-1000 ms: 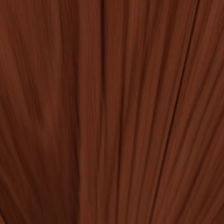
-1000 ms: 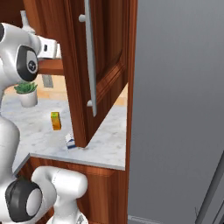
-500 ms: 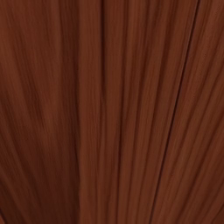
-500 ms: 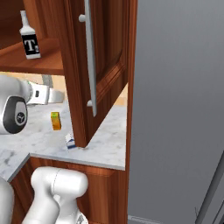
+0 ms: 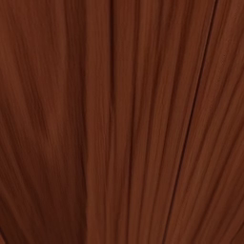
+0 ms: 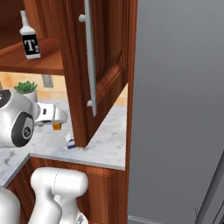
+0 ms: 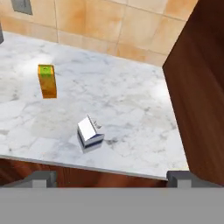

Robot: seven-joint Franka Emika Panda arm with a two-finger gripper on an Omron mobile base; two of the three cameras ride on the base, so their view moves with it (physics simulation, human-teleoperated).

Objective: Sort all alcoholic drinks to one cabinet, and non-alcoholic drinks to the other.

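Milk carton (image 7: 90,131) and juice carton (image 7: 47,81) stand apart on the tabletop (image 7: 131,109), unsorted. T-labelled bottle (image 6: 29,36) already shelved in the cabinet (image 6: 39,61). Gripper (image 7: 111,178) spread wide, empty, likely lining up a carton.

Hand view looks down on counter (image 7: 131,105).

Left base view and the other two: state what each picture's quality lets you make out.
Left base view: flat soft wood grain, cabinet door pressed close, no depth. Right base view: even light, crisp bottle label on the shelf. Hand view: milk carton and juice carton cast faint shadows on the marble counter; edges slightly soft.
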